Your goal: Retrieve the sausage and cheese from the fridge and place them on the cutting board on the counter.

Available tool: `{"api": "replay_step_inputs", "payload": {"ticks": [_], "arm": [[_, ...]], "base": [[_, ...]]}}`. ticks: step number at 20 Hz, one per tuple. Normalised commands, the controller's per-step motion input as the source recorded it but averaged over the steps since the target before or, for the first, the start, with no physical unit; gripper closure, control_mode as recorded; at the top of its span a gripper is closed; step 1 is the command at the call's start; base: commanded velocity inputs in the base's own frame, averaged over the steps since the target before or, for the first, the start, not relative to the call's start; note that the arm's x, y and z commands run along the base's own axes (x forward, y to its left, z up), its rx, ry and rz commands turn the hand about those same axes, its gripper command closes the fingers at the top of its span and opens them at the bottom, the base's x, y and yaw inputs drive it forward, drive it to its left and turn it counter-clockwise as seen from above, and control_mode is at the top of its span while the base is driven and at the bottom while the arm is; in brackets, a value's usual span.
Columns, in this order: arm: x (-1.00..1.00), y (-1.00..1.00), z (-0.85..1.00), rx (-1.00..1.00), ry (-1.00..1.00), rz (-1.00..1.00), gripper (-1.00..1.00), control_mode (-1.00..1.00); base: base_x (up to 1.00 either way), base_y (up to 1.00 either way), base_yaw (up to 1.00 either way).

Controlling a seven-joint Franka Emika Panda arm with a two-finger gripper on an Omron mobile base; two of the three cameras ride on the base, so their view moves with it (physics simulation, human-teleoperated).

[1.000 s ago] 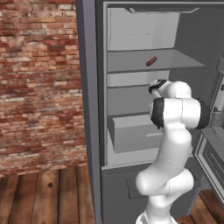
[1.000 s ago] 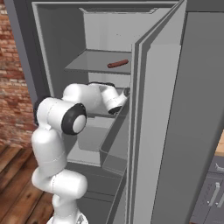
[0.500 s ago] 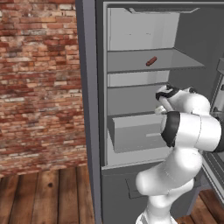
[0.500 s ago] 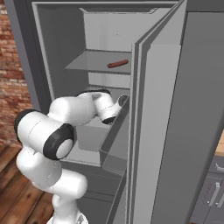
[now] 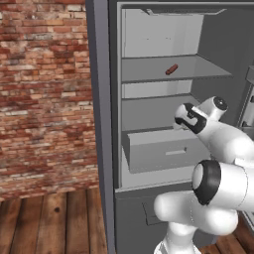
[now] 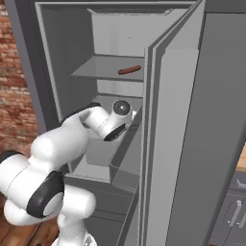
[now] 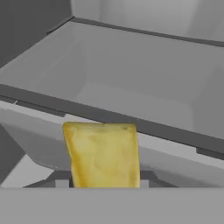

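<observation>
— Cheese first: pale yellow wedge of cheese, low and centre in the hand view, pinched between the small dark fingers, drawn in narrow against its sides. Held, by the look of it, just above the front rim of the pale grey pull-out drawer.

— Right. Lift a touch before backing out, so as not to clip that rim. Then draw straight back, out of the tall dark grey fridge.

— Mind the open grey door, right half of the right base view, close beside the hand. No wide swing until well clear of its edge.

— Agreed. Steady squeeze as well: smooth tapered wedge, likely to slide out if jolted. Slow turn afterwards toward the surface, then down flat onto the dark brown wooden cutting board. Release only once resting there.

— And the short reddish-brown sausage?

— Lying on the pale grey upper shelf, upper middle of the left base view, well apart from the hand. Untouched; best left for a second trip.
</observation>
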Motion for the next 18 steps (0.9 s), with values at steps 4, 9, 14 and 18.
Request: {"api": "replay_step_inputs", "payload": {"ticks": [4, 9, 14, 18], "arm": [[-0.51, 0.22, 0.48, 0.00, 0.03, -0.10, 1.00, -1.00], [-0.57, 0.24, 0.35, 0.00, 0.00, -0.16, 1.00, -1.00], [-0.64, 0.25, 0.25, 0.00, 0.00, -0.10, 1.00, -1.00], [-0.66, 0.27, 0.19, 0.00, 0.02, -0.02, 1.00, -1.00]], "base": [[0.00, 0.00, 0.00], [0.00, 0.00, 0.00], [0.00, 0.00, 0.00], [0.00, 0.00, 0.00]]}}
